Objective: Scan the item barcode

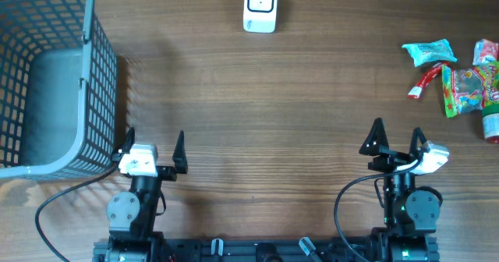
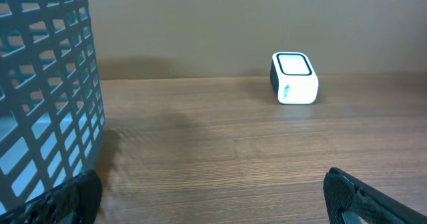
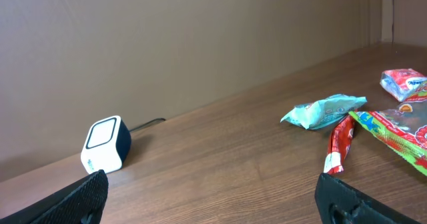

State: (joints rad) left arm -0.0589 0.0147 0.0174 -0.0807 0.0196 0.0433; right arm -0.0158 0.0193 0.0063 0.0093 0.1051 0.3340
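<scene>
Jaws spread wide and holding nothing, the left gripper [image 1: 154, 136] and the right gripper [image 1: 398, 129] stand at the near edge of a wooden table [image 1: 273, 122]. The goods for scanning, among them a teal packet [image 1: 429, 53], a red sachet [image 1: 423, 83] and a green packet [image 1: 461, 90], lie clustered at the table's right edge, well apart from the white scanner [image 1: 260, 6] at the far middle. A grey mesh basket [image 1: 101, 98] sits at far left, just beside the left gripper.
</scene>
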